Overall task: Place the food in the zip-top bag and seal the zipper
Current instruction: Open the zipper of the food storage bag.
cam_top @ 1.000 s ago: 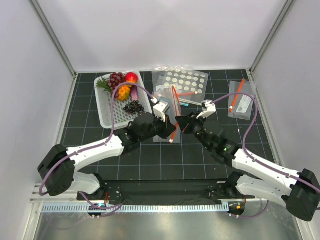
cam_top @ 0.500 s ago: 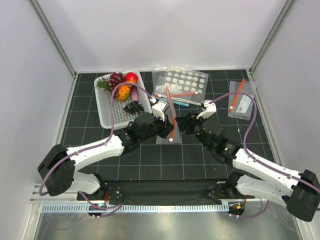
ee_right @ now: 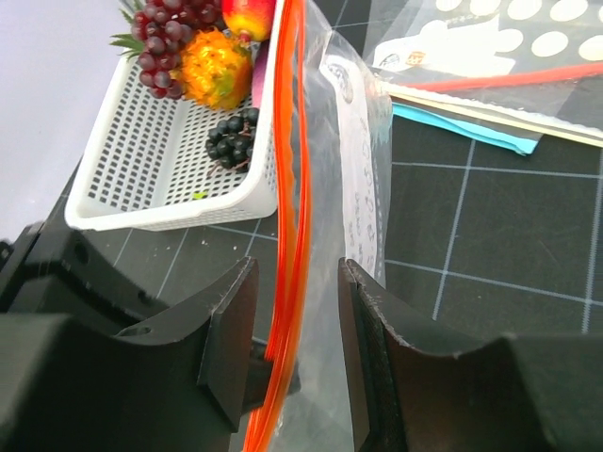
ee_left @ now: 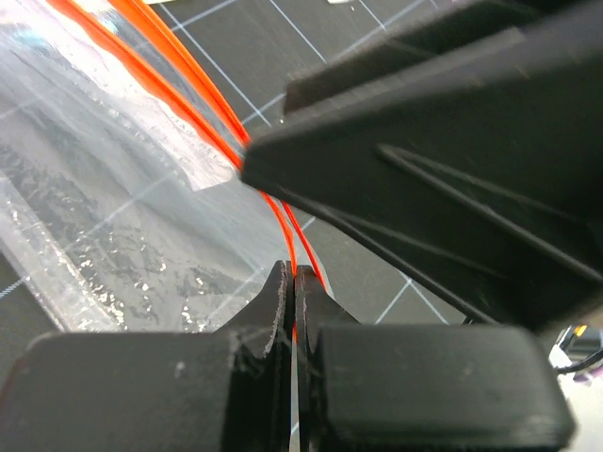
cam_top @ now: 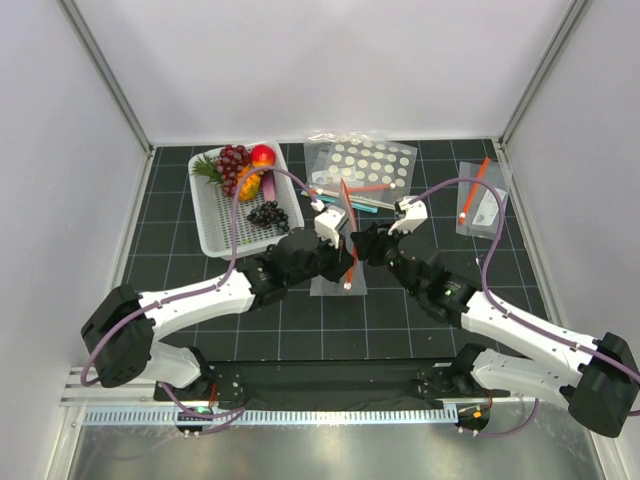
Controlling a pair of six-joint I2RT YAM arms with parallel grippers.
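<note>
Top external: your right hand has let go, and your left hand now has the zipper.

Since a second ago your right gripper (ee_right: 299, 273) has parted about halfway. Its fingers stand on either side of the zipper (ee_right: 294, 188) without clamping it. Your left gripper (ee_left: 294, 282) has pressed shut and pinches that orange strip. The bag (ee_right: 356, 188) is therefore held up at mid-table by the left hand alone, and it looks empty. All the fruit (cam_top: 248, 183) lies in the white basket (cam_top: 225, 215) at ten o'clock from the grippers, so filling has not begun. I judge the right hand is regripping to pull the mouth open.
</note>
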